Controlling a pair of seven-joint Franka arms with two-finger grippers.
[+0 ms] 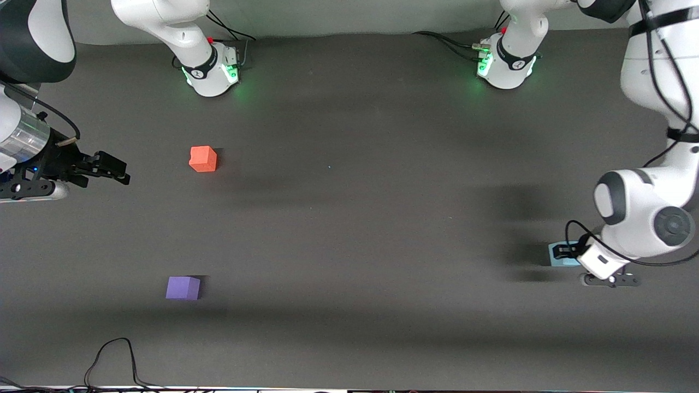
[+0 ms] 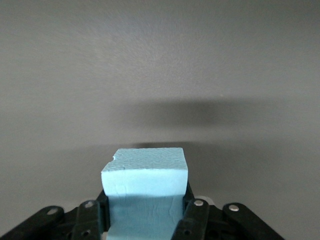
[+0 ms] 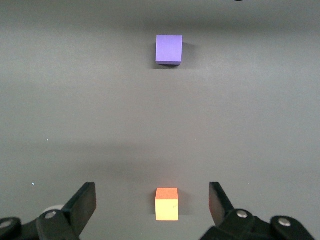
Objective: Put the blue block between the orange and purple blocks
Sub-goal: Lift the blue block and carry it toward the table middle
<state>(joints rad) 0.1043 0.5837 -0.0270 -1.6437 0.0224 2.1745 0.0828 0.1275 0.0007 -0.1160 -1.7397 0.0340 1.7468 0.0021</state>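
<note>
Two claws: left claw (image 2: 145, 220) pinches blue block (image 2: 145, 175); right claw (image 3: 152, 200) gapes.

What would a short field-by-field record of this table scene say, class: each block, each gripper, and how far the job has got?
blue block: between the left gripper's fingers, at the left arm's end of the table
left gripper: shut on the blue block
orange block: on the table, toward the right arm's end
purple block: nearer the front camera than the orange block
right gripper: open, above the table with the orange block showing between its fingers
progress: blue block not yet between the two
</note>
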